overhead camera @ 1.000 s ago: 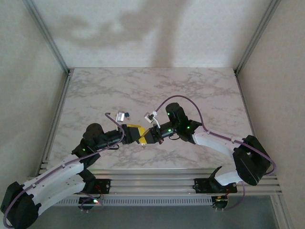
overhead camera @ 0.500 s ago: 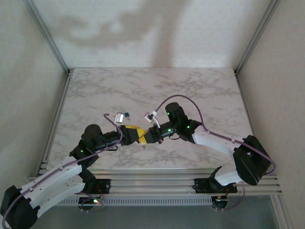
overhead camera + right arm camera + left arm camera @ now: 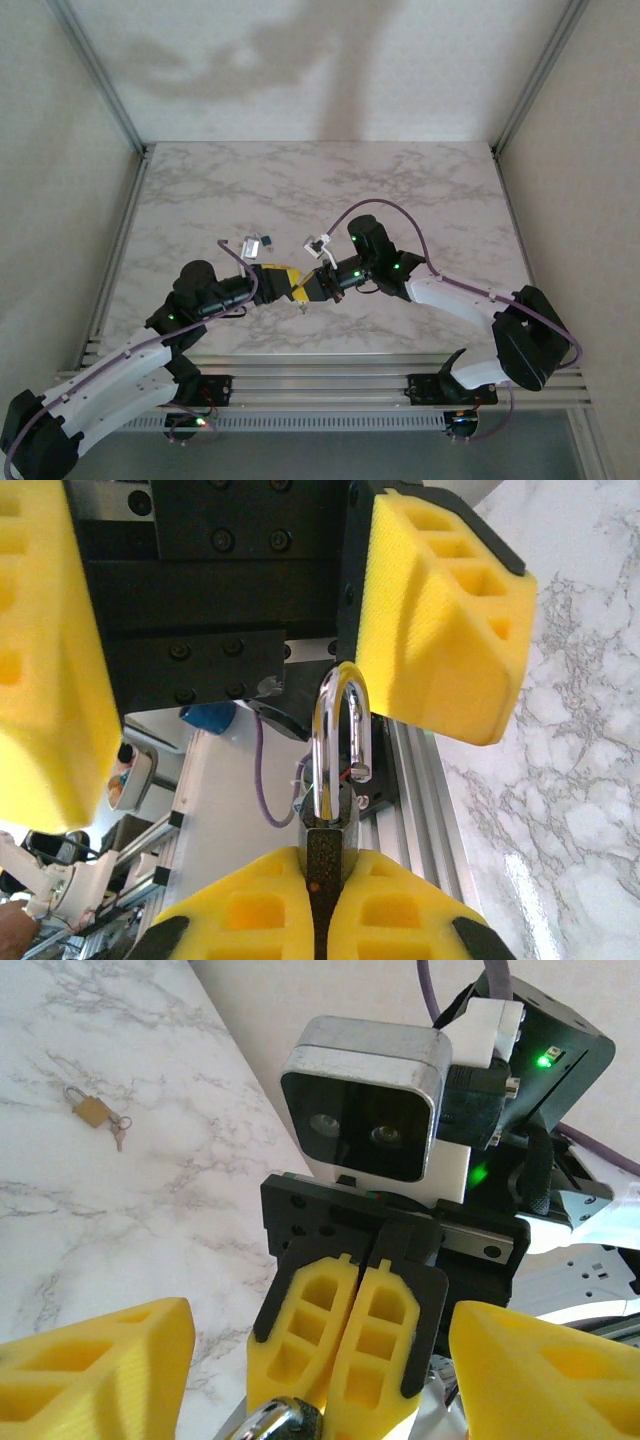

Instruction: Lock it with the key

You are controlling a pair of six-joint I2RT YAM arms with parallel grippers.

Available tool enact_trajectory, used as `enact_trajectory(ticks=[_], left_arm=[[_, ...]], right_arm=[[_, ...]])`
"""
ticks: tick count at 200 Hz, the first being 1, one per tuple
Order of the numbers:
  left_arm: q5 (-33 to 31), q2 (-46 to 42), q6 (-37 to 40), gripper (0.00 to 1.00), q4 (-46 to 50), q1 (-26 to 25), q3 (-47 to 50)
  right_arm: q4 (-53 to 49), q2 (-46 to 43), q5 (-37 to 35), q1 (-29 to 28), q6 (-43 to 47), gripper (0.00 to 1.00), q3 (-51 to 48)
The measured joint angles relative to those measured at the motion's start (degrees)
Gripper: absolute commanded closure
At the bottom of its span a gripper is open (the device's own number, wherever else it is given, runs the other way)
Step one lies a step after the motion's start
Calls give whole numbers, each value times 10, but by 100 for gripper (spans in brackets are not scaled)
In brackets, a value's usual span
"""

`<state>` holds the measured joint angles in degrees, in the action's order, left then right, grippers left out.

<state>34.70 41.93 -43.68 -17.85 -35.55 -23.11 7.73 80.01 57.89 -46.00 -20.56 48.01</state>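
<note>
Two grippers meet tip to tip over the near-centre of the table [image 3: 330, 190]. R gripper [image 3: 352, 1400] is clamped on the body of the black padlock [image 3: 326, 800]. Shackle is open, long axis left-right, pointing left into L gripper [image 3: 245, 670], whose fingers stand apart either side of it, no contact. L arm looks best placed to press it home. Can't pick out the key for sure. Top view has a pale sliver [image 3: 302, 303] just near of the tips, too small to call. L wrist view adds a brass padlock [image 3: 90, 1111] w/ little key [image 3: 119, 1136] on the table, well apart. R wrist view gives the free shackle end.
</note>
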Motion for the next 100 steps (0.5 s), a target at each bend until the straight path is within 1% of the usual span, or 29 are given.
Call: enact_trajectory(ticks=[47,100], left_arm=[[-8,-16,2,43,14,0,0],[-11,-22,2,46,14,0,0]], right_arm=[[0,-1,-5,2,0,100,0],[2,-1,-9,5,-3,100,0]])
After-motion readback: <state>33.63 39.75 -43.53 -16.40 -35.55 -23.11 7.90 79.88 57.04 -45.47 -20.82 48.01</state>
